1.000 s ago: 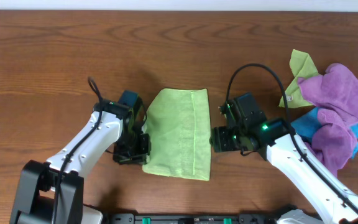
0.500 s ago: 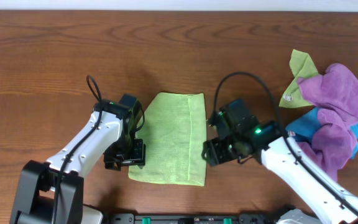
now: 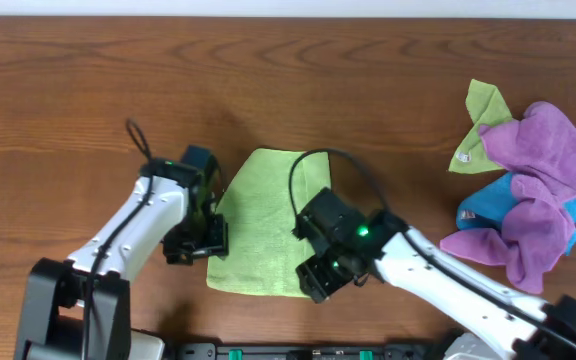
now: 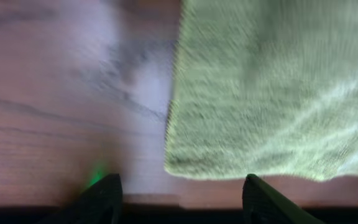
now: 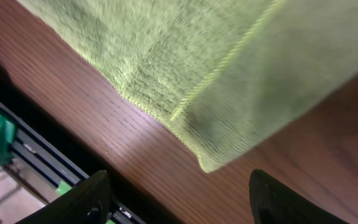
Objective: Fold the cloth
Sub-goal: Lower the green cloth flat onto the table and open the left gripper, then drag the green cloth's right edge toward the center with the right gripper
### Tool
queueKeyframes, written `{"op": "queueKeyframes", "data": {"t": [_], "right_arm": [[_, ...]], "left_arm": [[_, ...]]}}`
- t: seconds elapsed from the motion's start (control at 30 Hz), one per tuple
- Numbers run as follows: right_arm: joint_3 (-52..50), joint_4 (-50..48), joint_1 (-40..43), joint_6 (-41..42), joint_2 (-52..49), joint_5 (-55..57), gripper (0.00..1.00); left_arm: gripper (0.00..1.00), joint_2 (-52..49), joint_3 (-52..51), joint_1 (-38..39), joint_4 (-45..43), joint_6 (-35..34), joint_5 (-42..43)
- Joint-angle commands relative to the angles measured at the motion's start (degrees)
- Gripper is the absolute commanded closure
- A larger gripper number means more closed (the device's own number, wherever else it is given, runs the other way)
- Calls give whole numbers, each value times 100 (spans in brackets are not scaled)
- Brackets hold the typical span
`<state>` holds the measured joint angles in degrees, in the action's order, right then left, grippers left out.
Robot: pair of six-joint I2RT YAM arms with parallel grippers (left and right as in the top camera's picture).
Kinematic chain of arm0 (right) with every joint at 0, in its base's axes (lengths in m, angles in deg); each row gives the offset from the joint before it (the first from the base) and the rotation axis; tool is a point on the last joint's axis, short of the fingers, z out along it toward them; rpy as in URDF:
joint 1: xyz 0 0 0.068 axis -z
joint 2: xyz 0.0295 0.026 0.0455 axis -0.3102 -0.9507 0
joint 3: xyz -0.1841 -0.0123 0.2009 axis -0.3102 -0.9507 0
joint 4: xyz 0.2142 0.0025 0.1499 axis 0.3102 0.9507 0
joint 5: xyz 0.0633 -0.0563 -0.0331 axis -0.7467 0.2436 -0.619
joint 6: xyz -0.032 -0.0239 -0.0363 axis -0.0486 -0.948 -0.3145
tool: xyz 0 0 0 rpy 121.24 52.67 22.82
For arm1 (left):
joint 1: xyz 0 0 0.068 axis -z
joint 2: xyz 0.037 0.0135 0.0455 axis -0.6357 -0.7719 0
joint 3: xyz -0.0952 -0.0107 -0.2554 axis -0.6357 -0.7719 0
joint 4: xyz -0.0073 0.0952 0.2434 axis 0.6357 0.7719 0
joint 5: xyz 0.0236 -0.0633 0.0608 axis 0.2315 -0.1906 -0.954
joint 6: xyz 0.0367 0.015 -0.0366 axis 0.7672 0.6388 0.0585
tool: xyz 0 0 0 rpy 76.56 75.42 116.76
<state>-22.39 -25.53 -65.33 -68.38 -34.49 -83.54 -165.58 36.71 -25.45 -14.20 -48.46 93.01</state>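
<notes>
Left end effector (image 4: 180, 190) sits low at the near-left corner of the cloth (image 3: 263, 215). Its fingers are spread with nothing between them, and the cloth's edge is just ahead of the tips. We judge it has let go of the cloth and is drawing away to the left.

The cloth lies flat on the desk (image 3: 68, 90) between the two arms. It's narrower than it is long, with a stitched edge running down its right part, so we read it as already doubled over once.

Right end effector (image 5: 179, 193) hangs over the cloth's near-right corner, arm covering part of that side. Its fingers are also spread and pinch nothing; the corner shows between them, close to the desk's near edge. It likely goes to that corner alone while the left backs away.

Far right, well apart, a purple cloth (image 3: 538, 180), a blue cloth (image 3: 480, 208) and a tagged green cloth (image 3: 483, 105) are heaped, out of the working area.
</notes>
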Motion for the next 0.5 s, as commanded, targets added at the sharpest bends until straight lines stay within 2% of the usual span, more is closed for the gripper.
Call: {"op": "queueKeyframes", "data": {"t": [0.0, 0.2, 0.47], "right_arm": [[101, -76, -249, 79, -262, 57, 28], [101, -195, -444, 400, -627, 439, 28], [101, -501, -448, 433, -863, 837, 29]], "left_arm": [[37, 35, 101, -446, -24, -90, 129], [40, 35, 101, -1097, -48, -76, 649], [39, 35, 101, -1182, -63, -63, 962]]}}
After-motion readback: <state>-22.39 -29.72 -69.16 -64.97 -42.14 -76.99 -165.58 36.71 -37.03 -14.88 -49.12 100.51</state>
